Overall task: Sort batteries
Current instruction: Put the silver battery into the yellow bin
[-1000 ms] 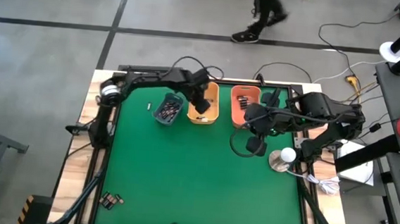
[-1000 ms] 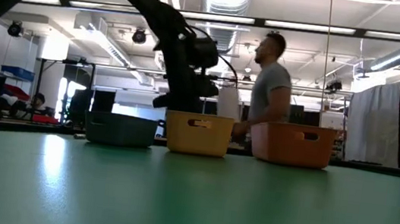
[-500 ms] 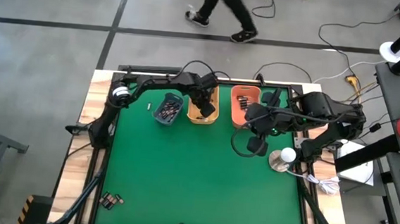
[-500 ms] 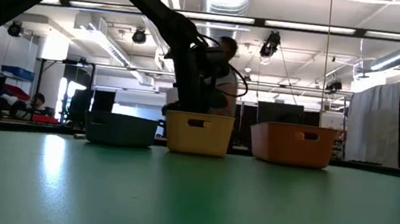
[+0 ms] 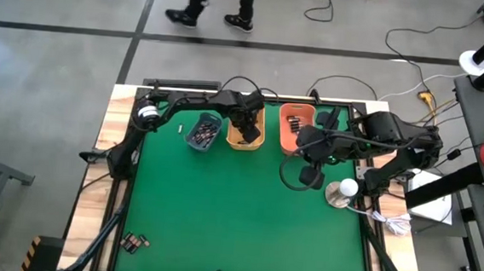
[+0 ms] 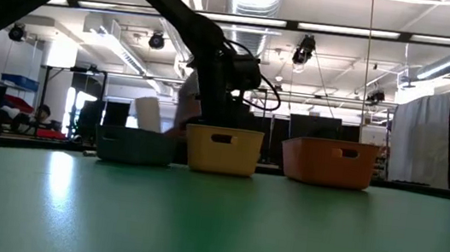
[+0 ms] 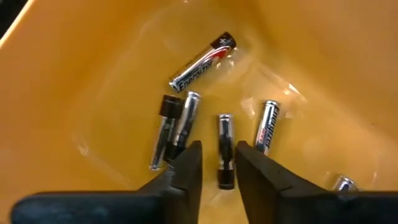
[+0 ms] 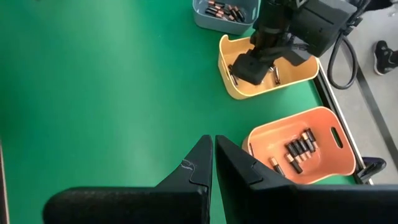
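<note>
The left gripper (image 7: pixel 217 163), slightly parted, sits low in the yellow-orange plastic bin (image 5: pixel 246 125) at the tabletop's far edge, straddling a slim dark-and-silver battery (image 7: pixel 224 149); closing off-centre could also pinch neighbouring cells. The right gripper (image 8: pixel 213 154), closed and empty, waits near the right edge.

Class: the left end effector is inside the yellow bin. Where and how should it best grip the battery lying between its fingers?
Probably mid-body, coming straight down: the battery lies flat on the yellow bin floor, lengthwise in the gap of the left end effector, so the fingers close across its round sides.
</note>
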Tool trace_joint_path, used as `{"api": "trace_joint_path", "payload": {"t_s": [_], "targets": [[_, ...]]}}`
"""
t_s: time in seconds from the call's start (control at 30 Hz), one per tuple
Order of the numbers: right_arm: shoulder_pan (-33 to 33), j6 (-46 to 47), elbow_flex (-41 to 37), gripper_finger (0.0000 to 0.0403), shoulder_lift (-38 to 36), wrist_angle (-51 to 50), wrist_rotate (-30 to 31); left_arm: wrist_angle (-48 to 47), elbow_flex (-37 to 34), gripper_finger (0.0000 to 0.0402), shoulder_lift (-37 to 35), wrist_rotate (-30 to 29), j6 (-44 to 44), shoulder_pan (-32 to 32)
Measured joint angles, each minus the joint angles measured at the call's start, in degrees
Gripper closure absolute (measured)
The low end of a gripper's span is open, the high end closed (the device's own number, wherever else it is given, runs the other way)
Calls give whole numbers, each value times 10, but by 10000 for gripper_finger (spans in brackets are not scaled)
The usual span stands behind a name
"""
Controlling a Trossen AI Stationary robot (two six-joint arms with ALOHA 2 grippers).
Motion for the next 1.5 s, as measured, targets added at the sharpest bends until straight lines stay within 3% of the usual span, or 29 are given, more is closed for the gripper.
{"api": "trace_joint_path", "payload": {"t_s": [0.23, 0.37, 0.5, 0.67, 0.9, 1.2, 1.5], "targets": [[0, -30, 0, 390, 0, 1, 1, -39, 23, 240, -44, -28, 5, 0], [0, -38, 0, 390, 0, 3, 2, -99, 45, 204, -123, -36, 18, -8], [0, -23, 0, 390, 0, 3, 2, -148, 25, 185, -229, -75, 28, -21], [0, -8, 0, 390, -2, 3, 2, -157, -86, 183, -363, -123, -1, -7], [0, -11, -1, 390, -2, 3, 2, -104, -308, 186, -491, -125, -95, 64], [0, 1, -1, 390, -3, 4, 2, -53, -461, 187, -501, -120, -224, 152], [0, -3, -1, 390, -3, 3, 2, 1, -520, 187, -457, -105, -296, 177]]}}
